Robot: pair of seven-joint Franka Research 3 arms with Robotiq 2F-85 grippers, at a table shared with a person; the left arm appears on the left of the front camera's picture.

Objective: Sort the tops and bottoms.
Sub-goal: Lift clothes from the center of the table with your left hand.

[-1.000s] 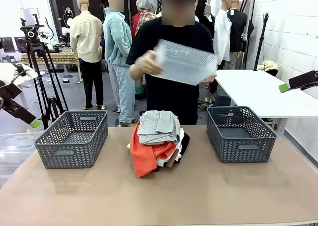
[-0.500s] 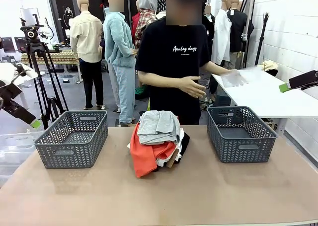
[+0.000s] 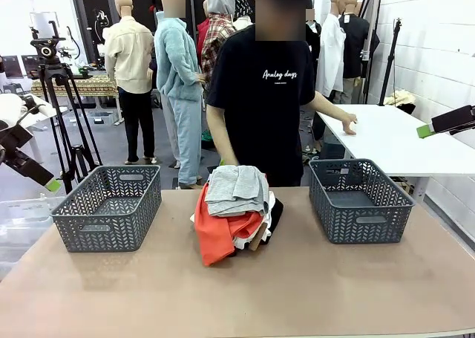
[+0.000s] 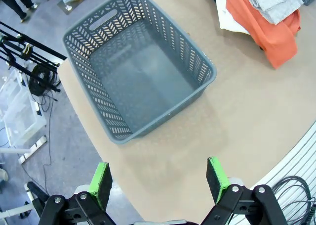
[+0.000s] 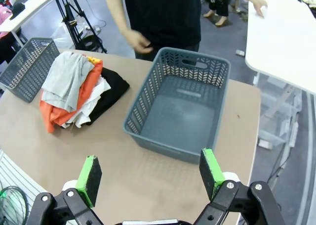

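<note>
Front view: left basket (image 3: 74, 221) and right basket (image 3: 356, 223) stand empty near the table's (image 3: 297, 293) side edges. Between them, by the far edge, the orange-red top (image 3: 219, 238) and black bottoms (image 5: 112, 89) lie piled. Left gripper (image 4: 159, 178) and right gripper (image 5: 150, 173) gape wide, holding nothing.

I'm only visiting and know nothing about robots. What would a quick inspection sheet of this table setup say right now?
Surface: tan table, bare around the pile.
Job's things: orange-red top, black garment and grey garment heaped mid-table.
Baskets: left basket and right basket hold nothing.
Clutter: nothing seen.
Grippers: left gripper and right gripper open, holding nothing.
Cables: cables looped beyond the table edge.
Surroundings: person, tripod, white side table.
</note>
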